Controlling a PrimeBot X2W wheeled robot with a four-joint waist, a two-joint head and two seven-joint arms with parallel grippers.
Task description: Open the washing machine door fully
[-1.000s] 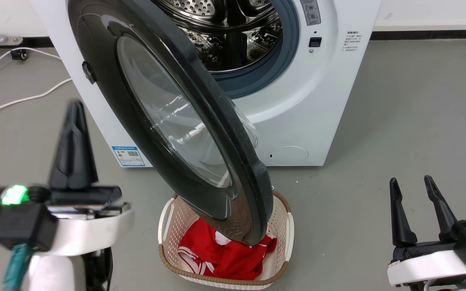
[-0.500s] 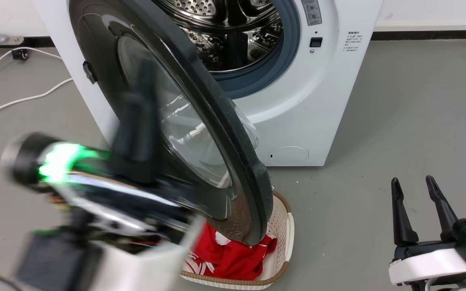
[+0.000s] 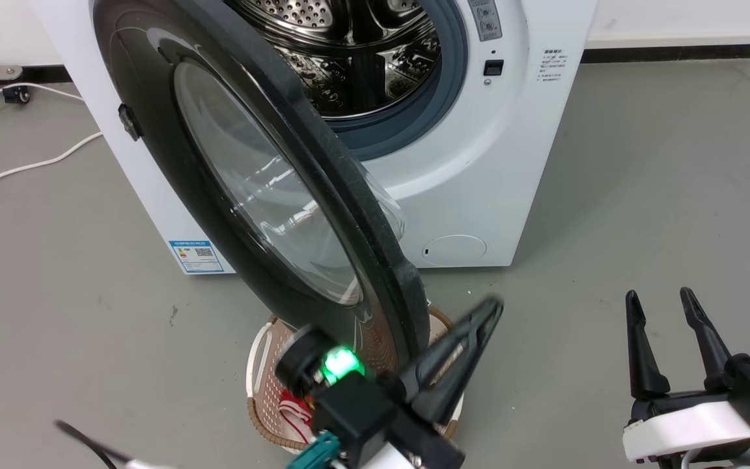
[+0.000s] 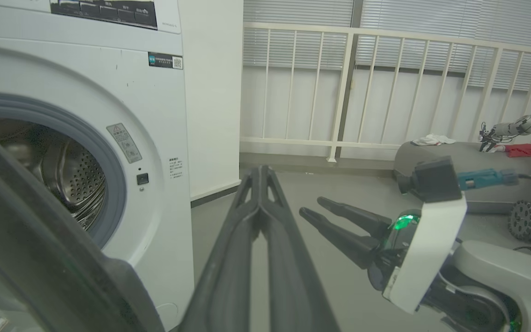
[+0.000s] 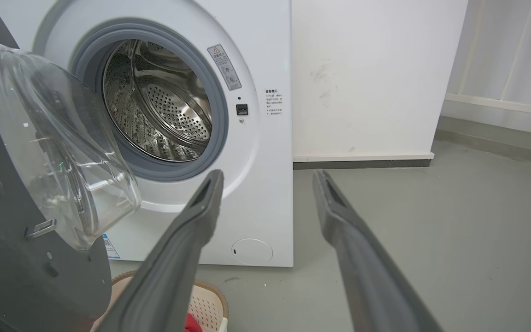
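The left claw has its two long fingers pressed flat together with nothing between them. It slants up just beside the lower free edge of the washing machine door, above a pale laundry basket; whether it touches the rim I cannot tell. In the left wrist view the same shut fingers point past the white washing machine toward the railing behind. The right claw hangs well apart to the right over the grey floor, its fingers spread wide and empty, tips aimed at the machine front.

The door stands swung out from the front, about half open, its glass bowl bulging toward the steel drum. The basket sits on the floor at the machine's foot, under the door's edge, with red cloth inside.
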